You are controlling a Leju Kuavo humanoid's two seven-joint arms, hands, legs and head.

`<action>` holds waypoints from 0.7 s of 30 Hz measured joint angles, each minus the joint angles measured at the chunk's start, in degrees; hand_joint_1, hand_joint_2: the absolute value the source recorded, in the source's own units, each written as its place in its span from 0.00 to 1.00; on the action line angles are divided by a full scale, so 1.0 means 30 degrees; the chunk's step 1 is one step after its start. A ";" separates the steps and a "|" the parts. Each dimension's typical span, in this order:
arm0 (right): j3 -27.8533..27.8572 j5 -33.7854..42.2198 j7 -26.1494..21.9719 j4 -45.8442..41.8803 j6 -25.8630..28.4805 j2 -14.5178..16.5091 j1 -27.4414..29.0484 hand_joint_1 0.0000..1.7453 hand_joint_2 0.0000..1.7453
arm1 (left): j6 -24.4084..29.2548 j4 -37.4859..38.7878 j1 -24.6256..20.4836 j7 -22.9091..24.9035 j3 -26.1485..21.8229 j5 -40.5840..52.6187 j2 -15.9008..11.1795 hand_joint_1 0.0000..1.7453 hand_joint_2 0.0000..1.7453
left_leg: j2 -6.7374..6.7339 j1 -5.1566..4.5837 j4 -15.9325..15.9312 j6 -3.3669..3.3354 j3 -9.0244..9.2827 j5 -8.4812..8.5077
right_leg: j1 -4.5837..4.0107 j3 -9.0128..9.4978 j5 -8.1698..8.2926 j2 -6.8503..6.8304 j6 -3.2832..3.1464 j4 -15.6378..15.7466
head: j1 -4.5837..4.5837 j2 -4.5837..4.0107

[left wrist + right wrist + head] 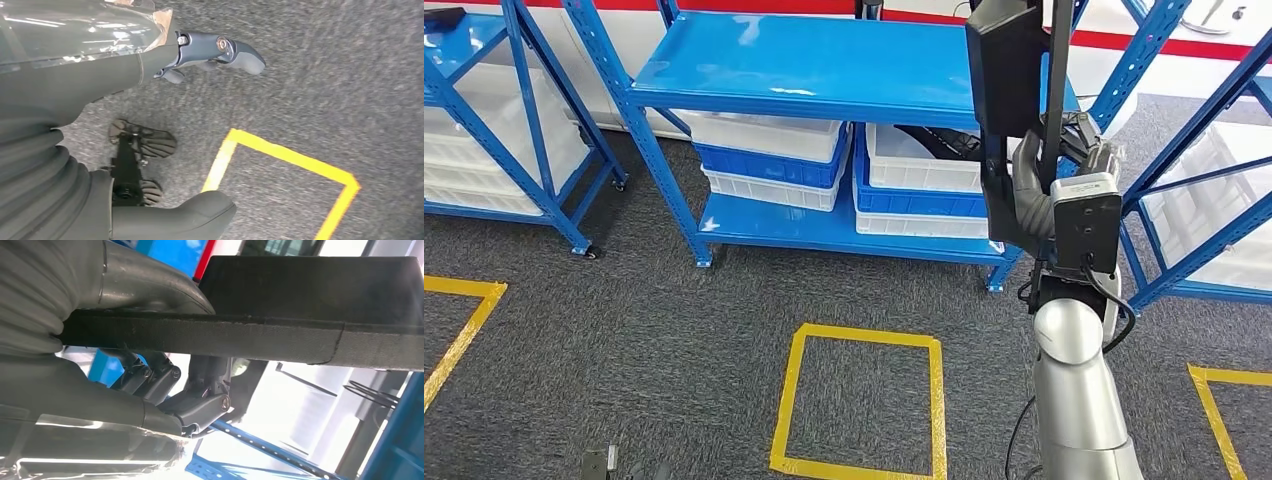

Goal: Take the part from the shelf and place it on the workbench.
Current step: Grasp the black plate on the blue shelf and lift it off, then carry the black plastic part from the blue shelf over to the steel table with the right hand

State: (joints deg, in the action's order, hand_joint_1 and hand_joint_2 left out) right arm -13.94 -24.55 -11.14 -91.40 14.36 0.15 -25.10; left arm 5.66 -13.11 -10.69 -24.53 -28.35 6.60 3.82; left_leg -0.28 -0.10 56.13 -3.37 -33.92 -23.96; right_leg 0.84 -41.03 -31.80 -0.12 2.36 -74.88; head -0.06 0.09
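On the left, the left robot hand (210, 55) hangs low over the grey carpet (674, 330), fingers apart and holding nothing, presumably kept clear while the other arm works. A yellow tape square (864, 405) marks the floor ahead. Behind it stands the blue shelf (824, 65), with white and blue bins (774, 160) stacked on its lower tier. To the right, the right robot hand (1049, 190) is raised in front of the shelf and grips the part (1009, 90), a long black flat-sided piece held upright. The right wrist view shows thumb and fingers clamped on opposite faces, a grip that should keep it steady during carrying.
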 joint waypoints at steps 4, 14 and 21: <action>0.0064 0.0031 -0.0013 0.0477 0.0000 -0.0051 -0.0408 1.00 1.00 | 0.0004 -0.0004 -0.0002 0.0031 0.0000 0.0022 0.0029 0.00 1.00 | 0.0047 -0.0077 0.0244 0.0230 -0.1041 0.0777 | -0.0095 0.3588 0.0930 0.0010 0.0183 0.4311 | 0.0015 0.0000; 0.0122 0.0064 -0.0075 0.1040 -0.0022 -0.0027 -0.0727 1.00 1.00 | 0.0058 -0.0015 0.0085 0.0093 -0.0007 0.0038 -0.0027 0.00 1.00 | 0.0166 0.0213 0.5176 0.1408 -0.2795 -0.2545 | -0.0010 0.3089 0.2069 -0.0065 -0.1094 0.6255 | -0.0246 0.0000; 0.0155 0.0097 -0.0093 0.1224 -0.0026 -0.0015 -0.0823 1.00 1.00 | 0.0066 -0.0100 0.0029 0.0089 -0.0011 0.0013 -0.0042 0.00 1.00 | 0.0244 0.0251 0.0701 0.1103 0.1420 -0.1805 | -0.0049 0.1547 0.3151 -0.0084 -0.0483 0.5751 | -0.0217 0.0000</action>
State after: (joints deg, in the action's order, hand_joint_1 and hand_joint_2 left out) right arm -13.48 -24.26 -11.42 -87.73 14.28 0.10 -27.57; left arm 5.86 -13.41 -10.60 -24.26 -28.38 6.63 3.69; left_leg 0.45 0.66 58.23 -0.06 -29.66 -29.38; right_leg 0.69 -36.38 -22.34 -0.37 0.91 -57.63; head -0.71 0.09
